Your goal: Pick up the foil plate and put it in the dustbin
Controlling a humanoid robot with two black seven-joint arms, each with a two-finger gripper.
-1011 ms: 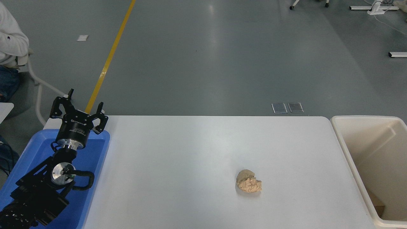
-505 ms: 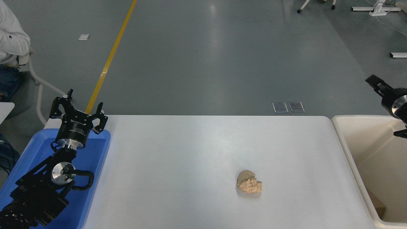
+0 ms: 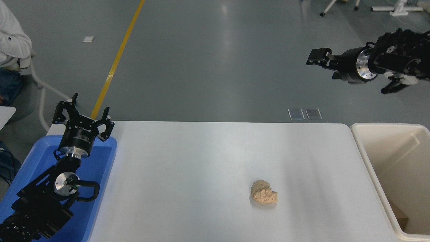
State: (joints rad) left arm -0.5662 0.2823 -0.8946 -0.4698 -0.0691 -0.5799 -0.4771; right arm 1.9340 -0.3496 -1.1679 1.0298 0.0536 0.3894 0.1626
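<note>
I see no foil plate on the counter (image 3: pixel 201 161), so with my right tool (image 3: pixel 314 57) high to the left of the dustbin (image 3: pixel 361 141), grip unreadable, I would find it before descending; left tool (image 3: pixel 82 116) parked wide.

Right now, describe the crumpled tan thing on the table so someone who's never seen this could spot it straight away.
Start at the white table, between the shallow blue plastic tray on its left and the deep cream plastic bin at its right end. Toward the near right lies a small crumpled tan paper ball. It is the only loose thing on the bare tabletop.
</note>
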